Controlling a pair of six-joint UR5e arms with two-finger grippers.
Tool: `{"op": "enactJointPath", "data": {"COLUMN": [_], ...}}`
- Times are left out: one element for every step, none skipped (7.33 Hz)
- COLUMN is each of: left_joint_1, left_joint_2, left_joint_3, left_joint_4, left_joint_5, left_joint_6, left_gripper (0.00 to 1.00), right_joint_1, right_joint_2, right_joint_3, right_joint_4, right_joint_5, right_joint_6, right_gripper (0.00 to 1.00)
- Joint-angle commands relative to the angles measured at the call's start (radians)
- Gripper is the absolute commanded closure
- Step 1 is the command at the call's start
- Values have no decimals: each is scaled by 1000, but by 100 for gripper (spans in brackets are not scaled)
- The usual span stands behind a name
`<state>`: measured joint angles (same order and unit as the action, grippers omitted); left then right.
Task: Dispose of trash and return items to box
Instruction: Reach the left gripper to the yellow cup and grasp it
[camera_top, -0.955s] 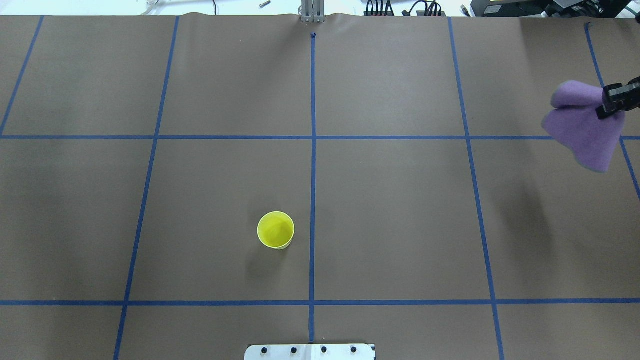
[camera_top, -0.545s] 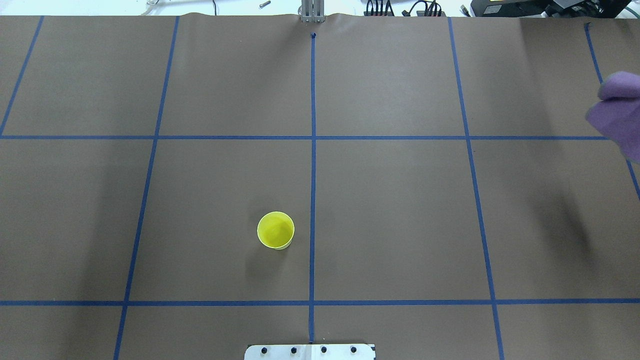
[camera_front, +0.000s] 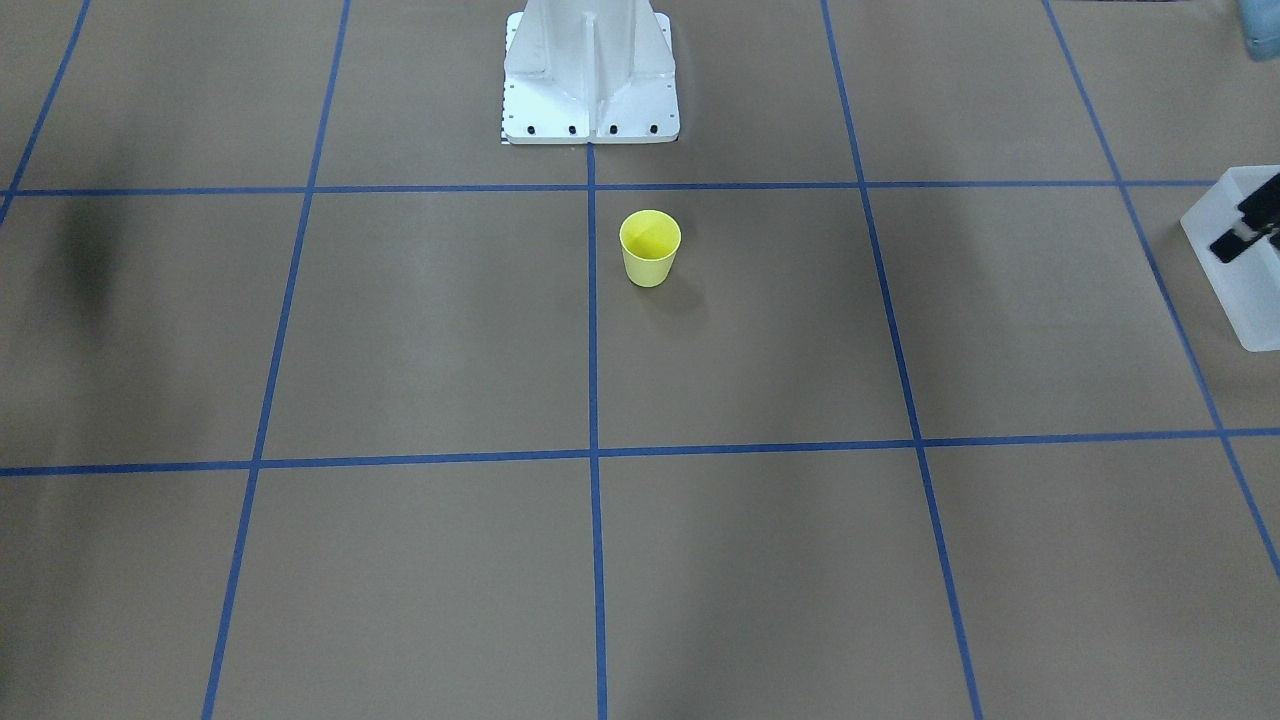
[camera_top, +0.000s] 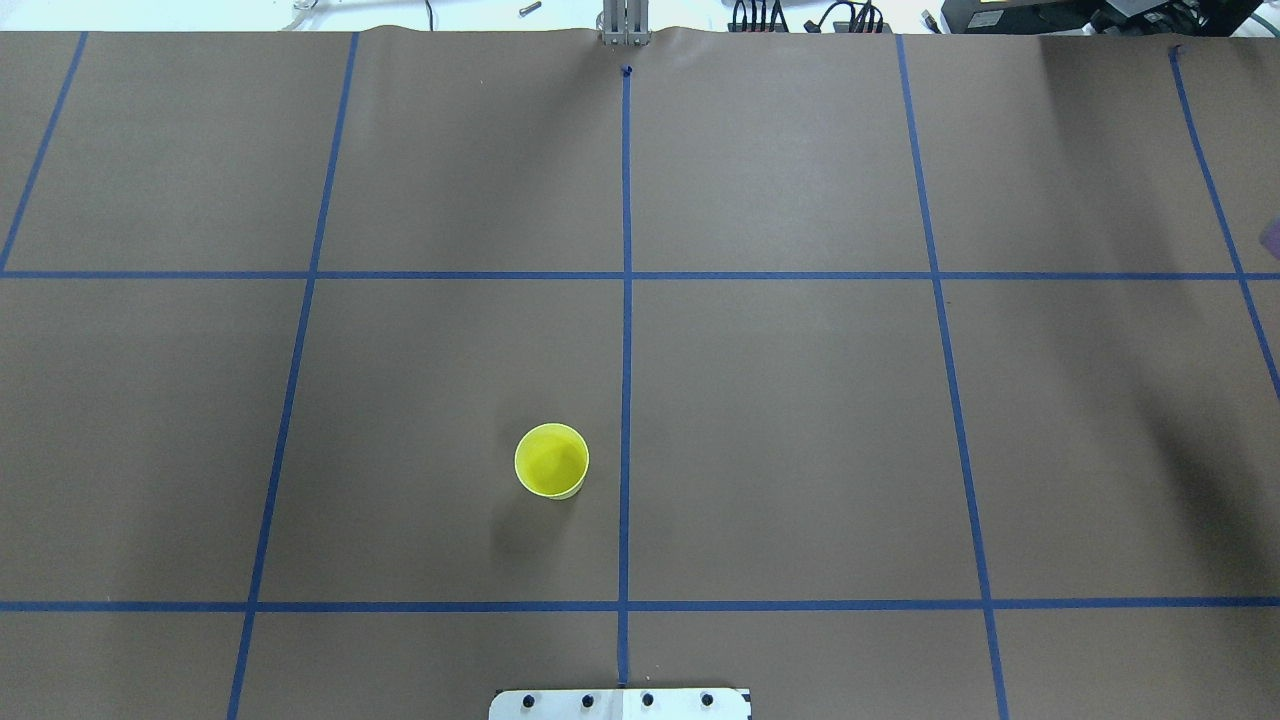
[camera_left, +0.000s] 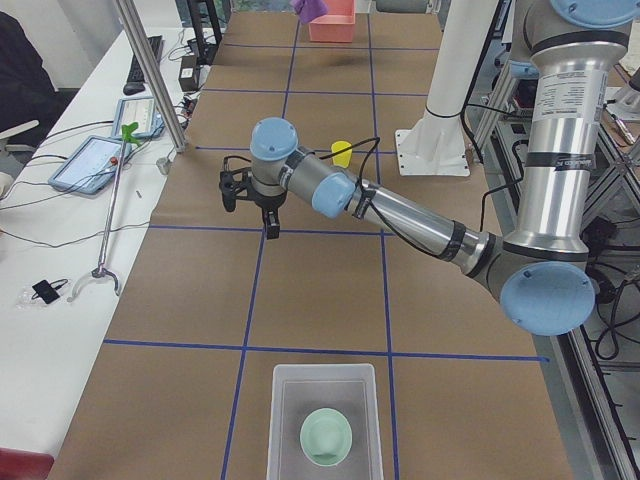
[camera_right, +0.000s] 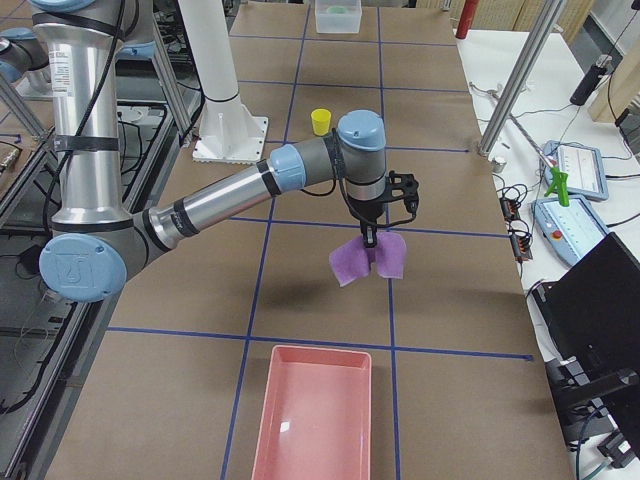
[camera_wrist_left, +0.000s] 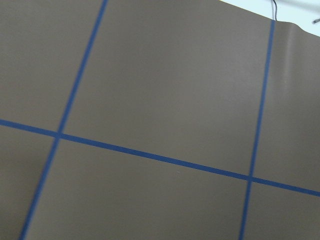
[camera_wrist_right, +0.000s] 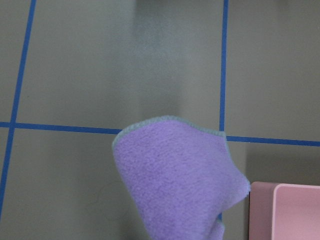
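- Cloth (camera_right: 367, 260) hung under the right jaws; whether they were shut, I couldn't tell.
- It needed centring over the tray (camera_right: 310, 420) just ahead before release.
- Bowl (camera_left: 325, 437) sat in the box (camera_left: 275, 420), far from them.

Bright, even overhead light; soft, blurred shadows band the bench (camera_top: 800, 420), darkest toward the overhead view's right edge.

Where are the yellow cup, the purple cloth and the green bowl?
yellow cup (camera_top: 551, 460): overhead view, on its open inside.
purple cloth (camera_wrist_right: 175, 175): right wrist view, on its fuzzy middle.
green bowl (camera_left: 326, 437): left side view, on its hollow inside.
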<state>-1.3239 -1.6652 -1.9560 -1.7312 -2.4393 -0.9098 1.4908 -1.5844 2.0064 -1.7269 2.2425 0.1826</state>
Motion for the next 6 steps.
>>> {"op": "enactJointPath", "data": {"left_joint_1": [258,378,505,613,715,777], "left_joint_2": [-150,-212,-272,-300,-341,-358], "left_joint_3": [-23,-27,-24,-24,-9,18], "left_joint_4": [1,1,2,2,2,-1], "left_joint_5": [127,201,274,340,412,474], "left_joint_6": [-302,-405,-466,-516,-550,-586], "left_gripper": [1,1,1,1,1,1], "right_joint_1": [72,122,137,150,158,164], "right_joint_2": [-14,-12,-12,-14,-23,-29], "right_joint_3": [-73,-119,-145,-159,-161,-182], "right_joint_4": [-2,6,1,1,-2,0], "right_joint_5": [44,69,69,71,68,63], "right_joint_6": [-93,-104,-142,-144,-144,-144], "right_gripper": [100,100,100,100,100,100]}}
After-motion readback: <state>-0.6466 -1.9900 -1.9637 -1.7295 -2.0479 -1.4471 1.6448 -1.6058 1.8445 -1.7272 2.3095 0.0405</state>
